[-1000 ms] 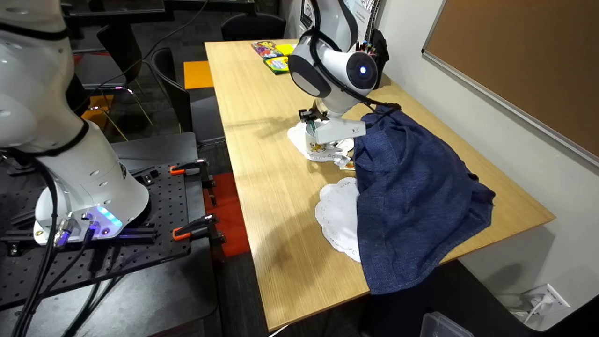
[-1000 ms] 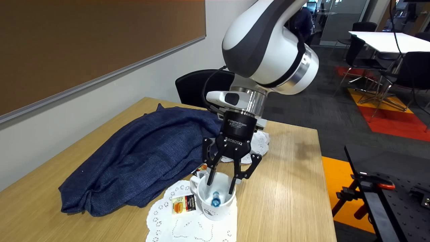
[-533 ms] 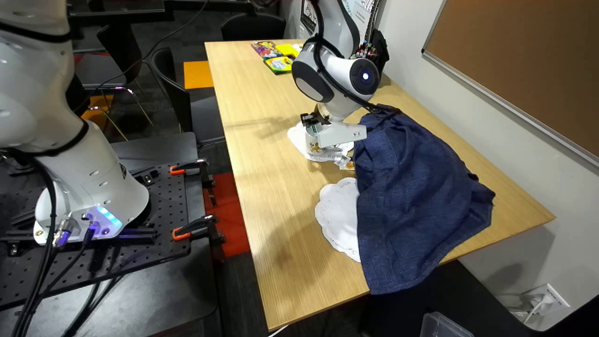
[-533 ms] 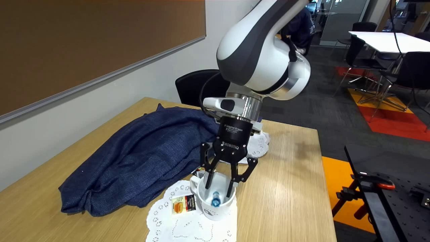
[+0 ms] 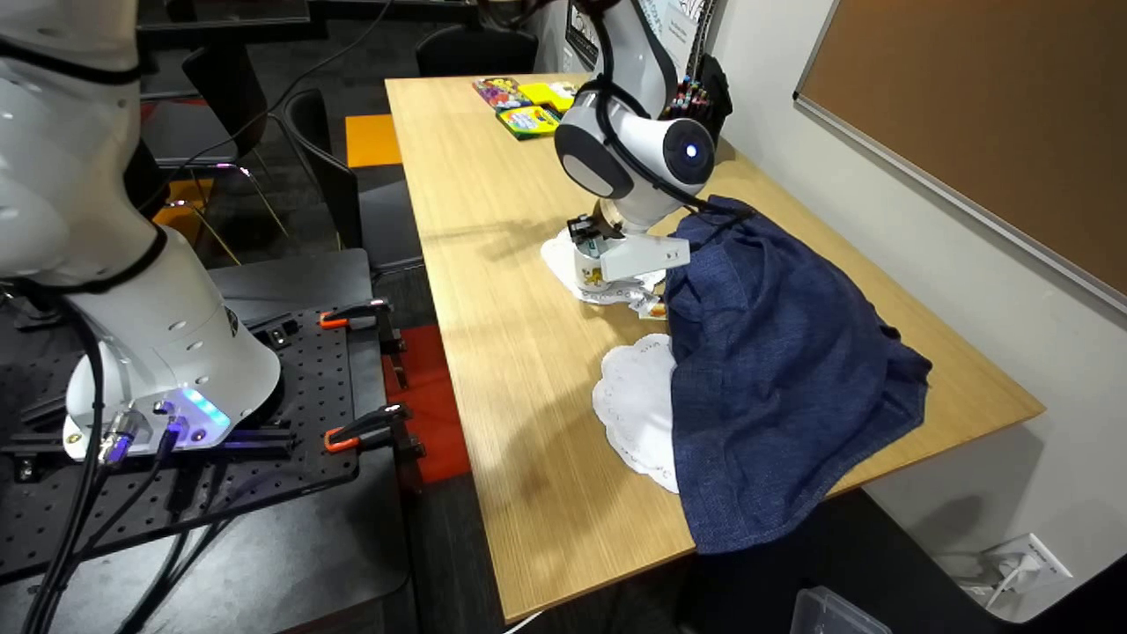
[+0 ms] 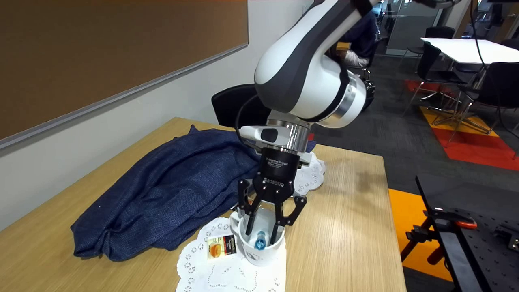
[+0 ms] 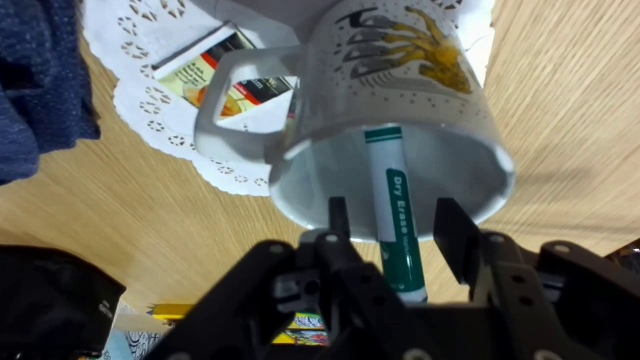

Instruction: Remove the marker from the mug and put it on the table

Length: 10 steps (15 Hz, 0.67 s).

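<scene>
A white mug (image 6: 259,256) with a printed picture stands upright on a doily; it shows in both exterior views (image 5: 591,275). A green and white dry erase marker (image 7: 397,200) leans inside the mug in the wrist view, its lower-frame end past the rim. Its bluish-green end (image 6: 260,242) shows in an exterior view. My gripper (image 7: 392,212) is open, its jaws on either side of the marker with a gap on both sides. In an exterior view the gripper (image 6: 261,237) reaches down to the mug's opening, fingertips at or just inside the rim.
A white doily (image 6: 198,278) lies under the mug, with a tea packet (image 6: 221,246) beside the handle. A dark blue cloth (image 5: 792,379) is bunched along the wall side. Another doily (image 5: 638,414) lies nearby. Bright boxes (image 5: 528,121) lie at the table's far end.
My gripper has moved lower, and slightly left in an exterior view, bringing its open fingers down around the marker at the mug's mouth. Mug and marker have not visibly moved.
</scene>
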Tool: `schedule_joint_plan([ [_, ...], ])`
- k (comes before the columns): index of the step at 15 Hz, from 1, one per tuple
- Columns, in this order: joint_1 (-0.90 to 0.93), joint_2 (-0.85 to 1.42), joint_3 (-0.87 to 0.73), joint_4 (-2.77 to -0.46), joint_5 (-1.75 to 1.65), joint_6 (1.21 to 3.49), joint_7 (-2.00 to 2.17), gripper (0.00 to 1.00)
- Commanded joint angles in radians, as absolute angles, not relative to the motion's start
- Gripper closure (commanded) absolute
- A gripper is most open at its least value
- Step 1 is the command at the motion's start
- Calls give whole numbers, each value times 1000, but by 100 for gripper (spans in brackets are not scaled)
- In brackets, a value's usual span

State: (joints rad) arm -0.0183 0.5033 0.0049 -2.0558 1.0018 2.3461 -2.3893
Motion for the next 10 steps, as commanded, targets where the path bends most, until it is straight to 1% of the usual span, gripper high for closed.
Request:
schedule_joint_plan([
  [1,-34,526,32,-2024,979,2362,-2379,72],
  [5,-34,527,38,-2020,971,2364,-2376,100],
  [6,-35,514,38,-2029,974,2369,-2375,96],
  [7,-37,502,38,-2039,977,2369,-2378,95],
  [10,-46,439,40,-2093,995,2370,-2392,95],
])
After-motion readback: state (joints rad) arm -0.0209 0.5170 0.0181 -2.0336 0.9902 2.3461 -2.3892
